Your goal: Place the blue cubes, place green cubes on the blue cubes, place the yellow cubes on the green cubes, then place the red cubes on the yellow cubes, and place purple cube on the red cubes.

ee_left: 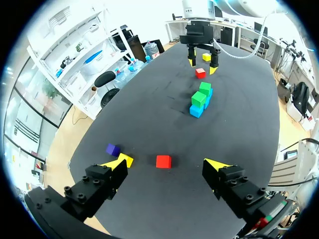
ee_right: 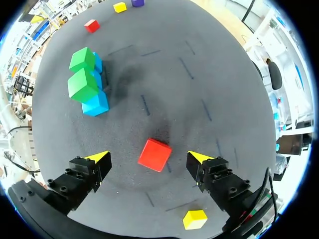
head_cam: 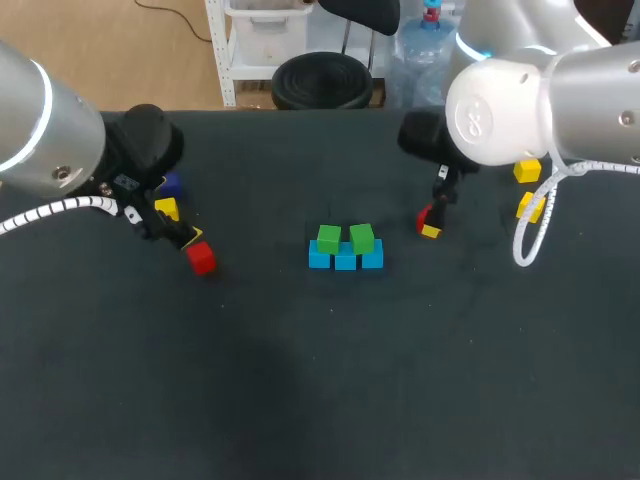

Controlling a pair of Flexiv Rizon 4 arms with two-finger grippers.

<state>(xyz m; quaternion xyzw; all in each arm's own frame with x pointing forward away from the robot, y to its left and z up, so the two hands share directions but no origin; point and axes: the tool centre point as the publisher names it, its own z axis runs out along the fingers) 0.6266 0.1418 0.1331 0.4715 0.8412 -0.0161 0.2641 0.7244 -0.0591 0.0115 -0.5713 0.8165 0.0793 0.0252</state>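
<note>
head view, pile: three blue cubes (head_cam: pixel 345 259) are set slightly apart in a row at the middle of the tabletop (head_cam: pixel 300 400), with two green cubes (head_cam: pixel 328 238) on top.
head view, axis: the row's long axis is laid across the tabletop, from the left arm's side to the right arm's side.
head view, loose cubes: the left red cube (head_cam: pixel 201 259) is found just beside the left pincer (head_cam: pixel 188 240), with a yellow cube (head_cam: pixel 166 208) and the purple cube (head_cam: pixel 172 185) behind it. The right red cube (head_cam: pixel 424 216) is seen at the right pincer (head_cam: pixel 431 224), and two more yellow cubes (head_cam: pixel 527 170) lie near the right arm.
left wrist view, pincer: the fingers are held wide apart and nothing is clamped. the left red cube lies between and just ahead of the tips, touched by neither, its faces roughly square to them.
right wrist view, pincer: the fingers are spread and nothing is gripped. the right red cube sits between them untouched, turned skew with no long axis to favour.
step in hand: the blue and green layers are judged done. the yellow layer is not yet laid, though both pincers are poised at red cubes.
next move: a descent and a squeeze on two opposite faces would be called for, with a wrist turn on the right. yellow cubes are judged due on the green ones first.
</note>
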